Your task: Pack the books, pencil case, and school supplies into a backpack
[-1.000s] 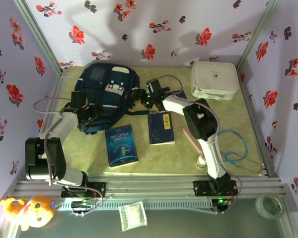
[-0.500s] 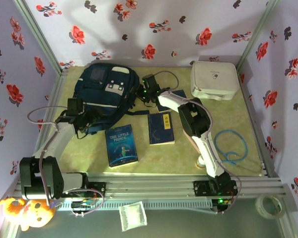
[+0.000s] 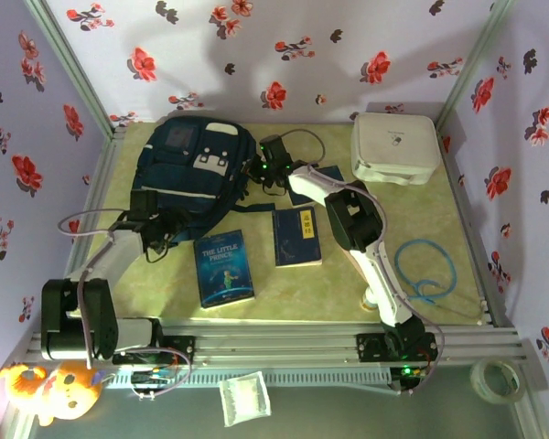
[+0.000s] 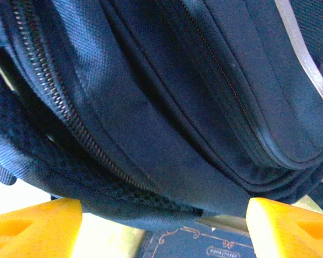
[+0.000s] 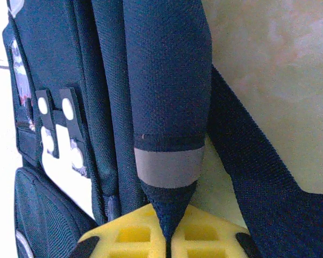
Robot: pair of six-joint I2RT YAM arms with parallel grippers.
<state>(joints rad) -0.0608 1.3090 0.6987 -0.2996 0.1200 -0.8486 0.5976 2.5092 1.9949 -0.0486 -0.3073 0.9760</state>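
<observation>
The navy backpack (image 3: pixel 190 169) lies at the back left, its zips and seams close up in the left wrist view (image 4: pixel 167 107). My right gripper (image 3: pixel 256 174) is shut on the tip of the backpack's shoulder strap (image 5: pixel 167 166), just below the strap's grey band. At the backpack's near edge my left gripper (image 3: pixel 156 233) stands open, its yellow fingers (image 4: pixel 37 228) wide apart at the lower seam, with a book (image 4: pixel 204 244) showing beneath. The Little Prince book (image 3: pixel 223 268) and a yellow-labelled book (image 3: pixel 297 236) lie flat mid-table. A third book (image 3: pixel 328 173) peeks from behind the right arm. A sliver of the pencil case (image 3: pixel 351 258) shows beside that arm.
A white rounded box (image 3: pixel 394 146) stands at the back right. A loop of blue cable (image 3: pixel 425 270) lies on the right, with a small white bottle (image 3: pixel 371 297) near the right arm's base. Flowered walls close in the table on three sides.
My right gripper has closed on the strap tip at the backpack's right side. The left arm has shifted a little along the backpack's near edge, its fingers still apart.
</observation>
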